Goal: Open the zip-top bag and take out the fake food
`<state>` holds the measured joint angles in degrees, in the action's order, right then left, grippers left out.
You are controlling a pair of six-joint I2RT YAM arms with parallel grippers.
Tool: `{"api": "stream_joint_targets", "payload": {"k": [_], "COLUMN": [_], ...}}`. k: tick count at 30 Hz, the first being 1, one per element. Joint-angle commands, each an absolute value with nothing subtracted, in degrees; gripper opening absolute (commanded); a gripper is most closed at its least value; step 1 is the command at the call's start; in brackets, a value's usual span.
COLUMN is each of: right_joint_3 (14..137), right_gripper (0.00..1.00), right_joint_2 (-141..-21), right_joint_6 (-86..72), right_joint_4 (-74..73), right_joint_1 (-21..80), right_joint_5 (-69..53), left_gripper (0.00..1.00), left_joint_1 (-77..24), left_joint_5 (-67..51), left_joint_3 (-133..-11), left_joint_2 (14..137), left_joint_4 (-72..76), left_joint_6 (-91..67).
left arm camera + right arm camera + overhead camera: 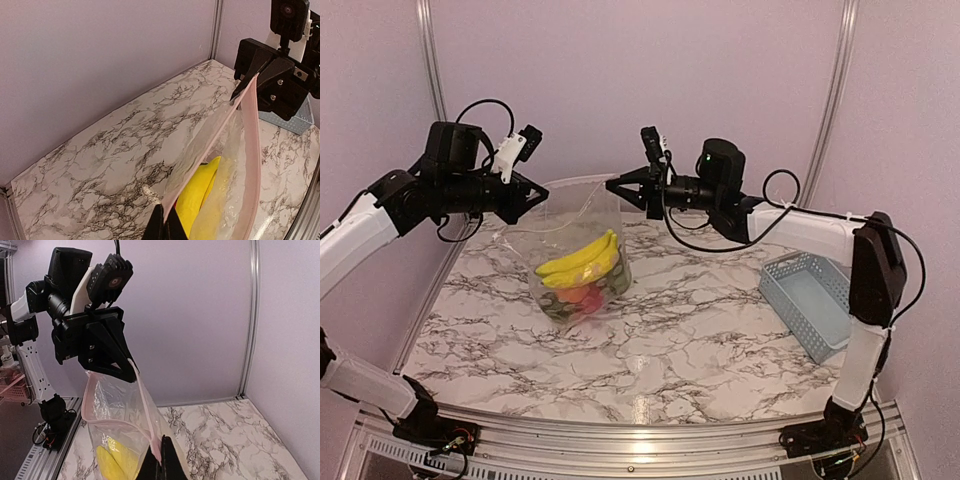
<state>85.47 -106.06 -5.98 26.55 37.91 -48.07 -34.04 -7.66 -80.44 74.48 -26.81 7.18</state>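
Over table (670, 330) — left gripper (542, 195) pinches zip-top bag (575, 235) rim | right gripper (612, 183) likewise | fake food (582, 268) inside

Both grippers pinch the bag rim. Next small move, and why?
Probably ease the right gripper off the zip-top bag rim, freeing it to tip the bag: the mouth already gapes between it and the left gripper, and the fake food lies at the bottom.

Twin arms: white shells, black joints
The left arm (360, 235) and right arm (820, 230) trail looping black cables (486, 101). The left gripper (542, 195) and right gripper (610, 182) are angular black wedges with silver screws (280, 82), each topped by a black camera (114, 277) on a white bracket (80, 290).
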Motion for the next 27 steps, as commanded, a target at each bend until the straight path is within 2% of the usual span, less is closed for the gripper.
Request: {"api": "stream_joint_targets", "payload": {"k": [1, 5, 9, 17, 20, 24, 26, 27], "right_joint_3": [98.69, 109.19, 114.32, 109.14, 102.45, 92.84, 88.42, 86.28], "right_gripper": [0.00, 0.00, 0.00, 0.00, 0.09, 0.35, 0.43, 0.52], "right_joint_2": [-114.59, -121.97, -127.63, -129.12, -125.69, -117.78, -114.26, -112.54], "right_joint_6": [-11.13, -13.65, -17.47, -17.68, -19.75, -19.05, -19.00, -19.13], "right_joint_4": [29.20, 28.83, 30.59, 29.09, 31.14, 30.00, 28.35, 27.35], "right_joint_1": [39.79, 42.17, 42.36, 40.40, 38.66, 36.52, 35.28, 34.65], "right_joint_5": [-51.11, -52.12, -52.81, -52.20, -50.64, -46.30, -44.32, -43.35], "left_gripper": [0.00, 0.00, 0.00, 0.00, 0.00, 0.00, 0.00, 0.00], "left_joint_1": [-32.78, -32.78, -32.78, -34.72, -36.15, -37.93, -39.13, -39.80], "left_joint_5": [-1.14, -2.23, -6.58, -13.14, -14.37, -15.00, -14.24, -12.96], "left_joint_3": [-80.13, -78.63, -76.57, -71.55, -69.56, -68.25, -68.73, -69.21], "left_joint_2": [70.64, 68.34, 68.71, 76.10, 78.14, 80.42, 82.22, 83.15], "left_joint_4": [-26.12, -25.52, -22.99, -13.97, -9.35, -3.06, -1.63, -1.35], "left_joint_6": [0.35, 0.43, -2.37, -10.12, -12.01, -15.99, -17.46, -18.37]}}
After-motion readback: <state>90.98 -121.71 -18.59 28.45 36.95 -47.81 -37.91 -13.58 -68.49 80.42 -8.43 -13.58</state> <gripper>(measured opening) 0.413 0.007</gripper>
